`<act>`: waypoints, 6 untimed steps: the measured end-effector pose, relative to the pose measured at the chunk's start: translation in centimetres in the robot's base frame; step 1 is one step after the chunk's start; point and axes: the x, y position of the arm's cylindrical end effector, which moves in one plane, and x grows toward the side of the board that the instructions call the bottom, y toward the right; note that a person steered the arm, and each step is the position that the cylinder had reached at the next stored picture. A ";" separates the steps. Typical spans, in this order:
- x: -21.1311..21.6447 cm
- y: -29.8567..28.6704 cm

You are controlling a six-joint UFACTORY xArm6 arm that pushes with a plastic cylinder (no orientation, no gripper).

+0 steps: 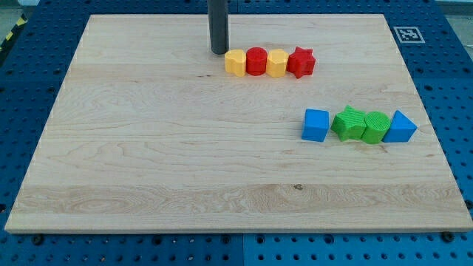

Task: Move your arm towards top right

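My tip point(219, 52) rests on the wooden board near the view's top centre, just left of a row of blocks. That row runs left to right: a yellow heart-shaped block point(235, 63), a red round block point(256, 60), a second yellow block point(277, 63) and a red star block point(301, 62). The tip stands a small gap away from the first yellow block. A second row lies lower right: a blue cube point(316, 125), a green star-like block point(348, 123), a green round block point(375, 127) and a blue triangular block point(400, 127).
The wooden board point(148, 148) lies on a blue perforated table point(451, 74). A black-and-white marker tag point(406, 34) sits off the board's top right corner.
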 end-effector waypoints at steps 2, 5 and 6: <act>-0.1 0.0; -2.1 9.7; -2.3 13.5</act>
